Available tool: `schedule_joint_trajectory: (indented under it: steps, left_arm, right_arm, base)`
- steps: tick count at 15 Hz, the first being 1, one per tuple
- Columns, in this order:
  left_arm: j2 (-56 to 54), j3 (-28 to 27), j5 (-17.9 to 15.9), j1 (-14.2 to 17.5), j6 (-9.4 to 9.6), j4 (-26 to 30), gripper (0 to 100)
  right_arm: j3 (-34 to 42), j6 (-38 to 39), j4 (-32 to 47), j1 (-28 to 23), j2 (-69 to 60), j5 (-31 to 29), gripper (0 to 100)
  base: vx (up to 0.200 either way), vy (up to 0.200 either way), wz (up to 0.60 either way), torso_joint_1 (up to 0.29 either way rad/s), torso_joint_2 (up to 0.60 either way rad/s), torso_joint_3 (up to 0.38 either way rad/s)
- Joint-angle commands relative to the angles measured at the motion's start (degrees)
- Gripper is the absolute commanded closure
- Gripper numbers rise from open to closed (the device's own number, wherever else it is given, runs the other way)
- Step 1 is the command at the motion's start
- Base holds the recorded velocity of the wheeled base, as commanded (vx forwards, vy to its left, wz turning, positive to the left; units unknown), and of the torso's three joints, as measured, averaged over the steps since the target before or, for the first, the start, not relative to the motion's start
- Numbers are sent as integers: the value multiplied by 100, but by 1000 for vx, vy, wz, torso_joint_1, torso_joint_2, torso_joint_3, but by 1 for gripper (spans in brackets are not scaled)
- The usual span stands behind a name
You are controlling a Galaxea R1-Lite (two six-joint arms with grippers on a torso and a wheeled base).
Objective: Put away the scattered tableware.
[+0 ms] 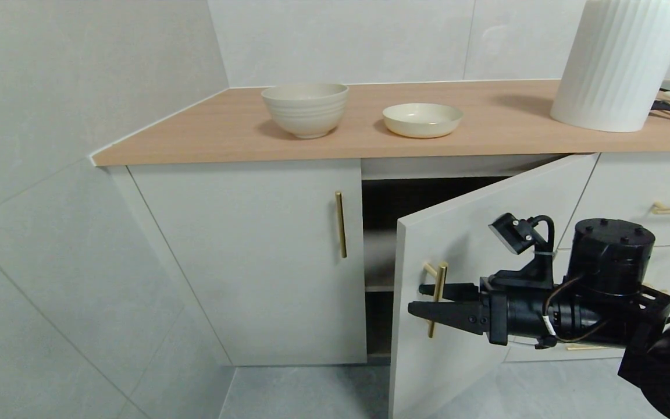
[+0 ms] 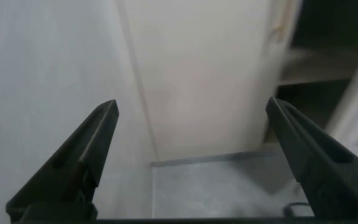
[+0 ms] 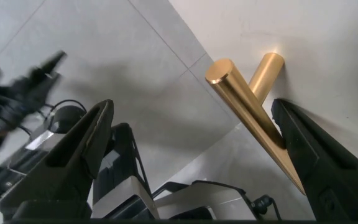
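A deep, ribbed cream bowl [image 1: 305,109] and a shallow cream dish [image 1: 422,119] stand side by side, a little apart, on the wooden table [image 1: 195,137], both upright. Below them, the right hand [image 1: 417,299] lies level at the half-open cabinet door [image 1: 469,233], its fingers spread wide on either side of the brass handle [image 1: 438,297], not clamped. The left hand [image 2: 191,106] gapes wide, holding nothing.
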Motion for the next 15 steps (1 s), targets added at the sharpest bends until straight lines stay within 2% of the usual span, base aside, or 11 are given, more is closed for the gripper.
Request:
schedule_joint_trajectory:
  steps: [1,3,4,5,6,7,9,11,12,13,15]
  left_arm:
    - [2028,-1180,-637,-7,129,78,0]
    - [3610,-1866,-1173,-25,138,-62,0]
    - [4102,-2077,-1279,-86,138,-177,0]
    - [5140,-2507,-1331,-368,120,-519,0]
    - [5676,-2701,-1323,-500,120,-827,0]
    - [6080,-2833,-1314,-675,111,-1117,100]
    - [6801,-2912,-1314,-1106,94,-1768,100]
    - [7293,-2894,-1296,-1422,-73,-2145,100]
    - [7767,-2850,-1287,-1686,-135,-2769,100]
    - [7987,-2797,-1287,-1915,-328,-3060,100]
    - [8523,-2789,-1331,-2908,-1884,-3692,100]
  right_arm:
    - [47,8,44,6,1,26,0]
    - [47,8,26,6,-17,26,0]
    - [47,-1,8,6,-26,26,0]
    - [47,-1,-9,6,-26,26,0]
    - [56,-1,-44,6,-8,26,0]
    - [65,-1,-62,6,-8,26,0]
    - [73,-1,-62,6,-17,26,0]
    - [73,-1,-62,6,-17,18,0]
    - [73,-1,-62,-3,-8,18,0]
    - [73,-1,-62,-3,-8,9,0]
    - [73,-1,-62,-3,-8,9,0]
  base:
    - [0,0,0,0,0,0]
    - [0,0,0,0,0,0]
    - [0,0,0,0,0,0]
    - [0,0,0,0,0,0]
    - [0,0,0,0,0,0]
    - [0,0,0,0,0,0]
    - [0,0,0,0,0,0]
    - [0,0,0,0,0,0]
    - [0,0,0,0,0,0]
    - [0,0,0,0,0,0]
    - [0,0,0,0,0,0]
